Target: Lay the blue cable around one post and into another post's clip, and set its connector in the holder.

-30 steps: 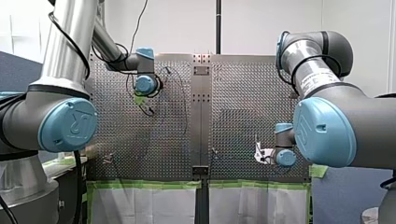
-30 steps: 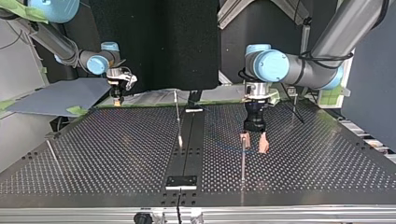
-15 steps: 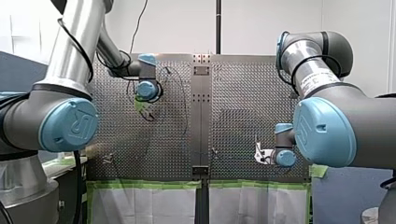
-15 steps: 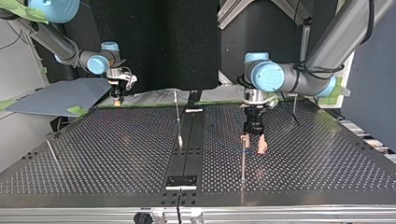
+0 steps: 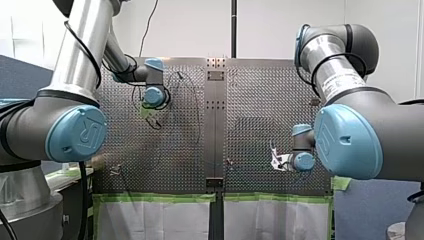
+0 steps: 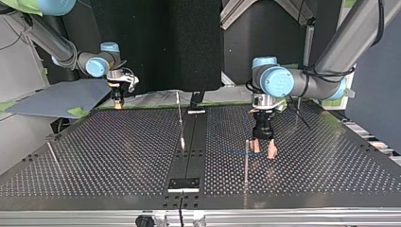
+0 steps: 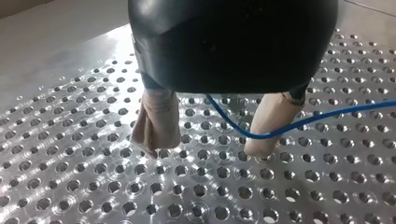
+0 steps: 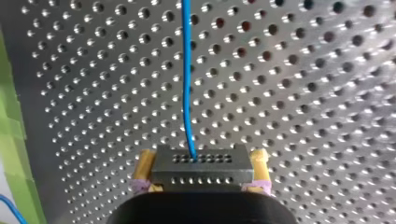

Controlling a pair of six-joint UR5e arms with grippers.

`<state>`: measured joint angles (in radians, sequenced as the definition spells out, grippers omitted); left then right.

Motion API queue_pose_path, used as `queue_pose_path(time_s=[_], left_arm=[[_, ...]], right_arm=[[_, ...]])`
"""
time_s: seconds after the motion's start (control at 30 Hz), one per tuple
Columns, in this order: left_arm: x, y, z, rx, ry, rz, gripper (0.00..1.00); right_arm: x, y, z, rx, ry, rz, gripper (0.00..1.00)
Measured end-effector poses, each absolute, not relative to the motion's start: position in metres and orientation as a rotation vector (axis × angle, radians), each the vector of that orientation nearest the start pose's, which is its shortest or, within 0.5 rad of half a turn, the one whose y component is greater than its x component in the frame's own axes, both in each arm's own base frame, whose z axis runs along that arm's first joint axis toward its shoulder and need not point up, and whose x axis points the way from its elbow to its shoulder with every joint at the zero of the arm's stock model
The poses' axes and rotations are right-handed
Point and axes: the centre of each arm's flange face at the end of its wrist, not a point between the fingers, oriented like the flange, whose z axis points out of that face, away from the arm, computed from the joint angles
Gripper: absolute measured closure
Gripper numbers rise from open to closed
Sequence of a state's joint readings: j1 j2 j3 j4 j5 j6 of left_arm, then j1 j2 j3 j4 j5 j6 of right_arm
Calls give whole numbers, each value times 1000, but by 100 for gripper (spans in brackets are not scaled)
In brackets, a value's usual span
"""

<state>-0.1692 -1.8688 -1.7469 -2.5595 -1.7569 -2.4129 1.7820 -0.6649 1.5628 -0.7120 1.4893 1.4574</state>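
Right claw [image 8: 202,157] shut tight on dark connector [image 8: 203,171], yellow pads [image 8: 145,164] pressed to its two ends, rows of small holes facing ahead. From connector's middle, blue cable [image 8: 187,84] straight ahead over perforated table [image 8: 303,116]. Green tape [image 8: 11,140] along table's edge, off to one side.

Left claw [image 7: 204,149] spread wide, beige pads [image 7: 156,121] well apart, tips close over table; touching it or not, cannot tell. Same cable loose between pads, gripped by neither: out from behind black claw body, bending low near table, then across front of one pad and away sideways.

From across table, nearest: thin upright post [image 6: 246,161], with left claw just beside it in top view's right half, pointing down. Faint blue line of cable on table between that post and dark centre strip [image 6: 195,156]. About level with these, second post [image 6: 50,152] near top view's left edge. Farther back, third post [image 6: 180,118] beside centre strip. Farthest, at table's back edge toward top view's left, right claw, pointing down, well apart from left claw.
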Motion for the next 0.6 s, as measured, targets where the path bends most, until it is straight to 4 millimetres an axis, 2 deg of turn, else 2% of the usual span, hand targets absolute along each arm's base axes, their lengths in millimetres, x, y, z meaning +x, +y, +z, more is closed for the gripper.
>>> queue_pose_path(time_s=[0.27,0.43,0.6], left_arm=[[555,-210,301,-636,1358,-693,0],[556,-211,302,-633,1358,-702,0],[556,-211,302,-632,1359,-706,0]], right_arm=[[273,-599,31,1578,-1125,1294,100],[273,-601,53,1543,-1144,1334,100],[278,-606,83,1485,-1133,1407,100]])
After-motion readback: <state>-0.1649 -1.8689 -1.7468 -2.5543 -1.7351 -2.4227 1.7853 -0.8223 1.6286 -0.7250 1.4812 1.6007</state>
